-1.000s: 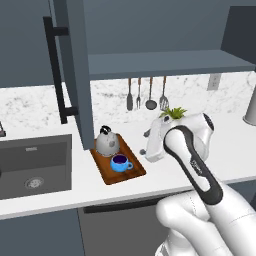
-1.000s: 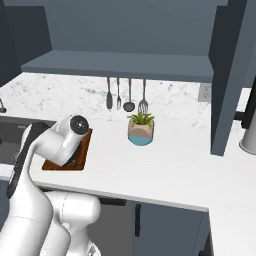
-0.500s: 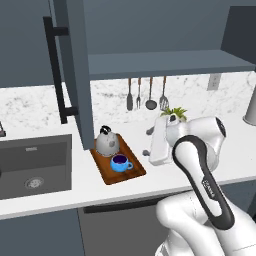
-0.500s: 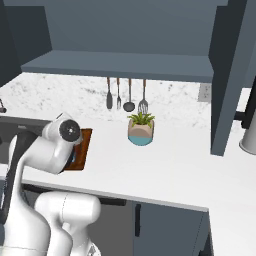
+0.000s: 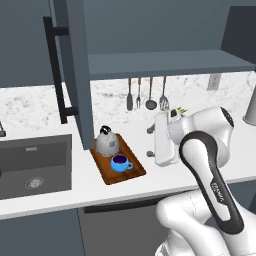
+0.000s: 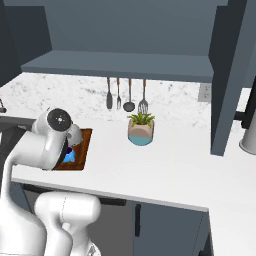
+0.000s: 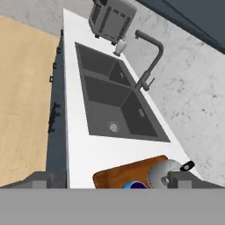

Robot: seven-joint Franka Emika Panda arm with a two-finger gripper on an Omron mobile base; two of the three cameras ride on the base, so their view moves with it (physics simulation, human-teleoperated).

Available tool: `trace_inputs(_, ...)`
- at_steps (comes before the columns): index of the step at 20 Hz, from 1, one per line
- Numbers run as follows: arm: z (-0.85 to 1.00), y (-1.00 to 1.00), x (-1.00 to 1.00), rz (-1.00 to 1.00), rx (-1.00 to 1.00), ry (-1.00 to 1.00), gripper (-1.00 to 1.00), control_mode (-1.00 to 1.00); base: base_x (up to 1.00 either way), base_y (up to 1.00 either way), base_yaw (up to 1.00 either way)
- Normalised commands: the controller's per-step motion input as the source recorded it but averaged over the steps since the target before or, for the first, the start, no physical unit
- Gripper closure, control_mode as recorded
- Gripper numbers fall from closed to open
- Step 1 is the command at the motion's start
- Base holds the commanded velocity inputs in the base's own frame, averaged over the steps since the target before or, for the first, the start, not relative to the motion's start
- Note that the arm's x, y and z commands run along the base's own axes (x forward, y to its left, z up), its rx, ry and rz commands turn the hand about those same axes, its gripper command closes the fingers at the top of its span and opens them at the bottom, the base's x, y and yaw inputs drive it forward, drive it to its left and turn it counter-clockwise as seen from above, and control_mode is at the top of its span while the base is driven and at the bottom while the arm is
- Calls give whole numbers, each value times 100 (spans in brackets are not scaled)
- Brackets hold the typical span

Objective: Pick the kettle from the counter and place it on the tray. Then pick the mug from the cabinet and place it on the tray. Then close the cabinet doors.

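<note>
On the tray (image 5: 107, 172) on the counter (image 5: 60, 192), the grey kettle (image 5: 106, 142) stands at the back and the blue mug (image 5: 119, 163) in front of it. My gripper (image 5: 149, 142) hovers just right of the tray, pointing left, open and empty. In the hand view the fingertips (image 7: 179, 179) stand wide apart, with the tray (image 7: 118, 176), kettle (image 7: 160, 172) and mug rim (image 7: 134, 185) low between them. The left cabinet door (image 5: 75, 75) and the right cabinet door (image 6: 230, 75) stand open around the shelf (image 5: 165, 62).
A teal-potted plant (image 6: 140, 131) stands right of the tray under hanging utensils (image 6: 125, 95). The dark sink (image 7: 114, 103) with its faucet (image 7: 151, 57) lies left, and a toaster (image 7: 112, 17) beyond it. A metal vessel (image 6: 248, 135) stands at the far right.
My arm's elbow has swung toward the cameras, and the hand has turned level to face left toward the sink. Kettle and mug have stayed on the tray.
</note>
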Motion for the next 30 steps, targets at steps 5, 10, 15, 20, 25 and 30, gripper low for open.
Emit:
trace_inputs(5,22,0,-29,8,-5,-4,-100,-100,0,0,0)
trace_inputs(10,22,1,-32,5,-6,-4,-100,-100,0,0,0)
trace_inputs(15,20,2,-31,5,-7,-12,-100,-100,0,0,0)
trace_inputs(20,21,1,-31,7,-6,-16,-100,-100,0,0,0)
trace_inputs(25,14,5,-23,5,-5,-18,-100,-100,0,0,0)
trace_inputs(30,10,16,-19,3,-6,-25,-100,-100,0,0,0)
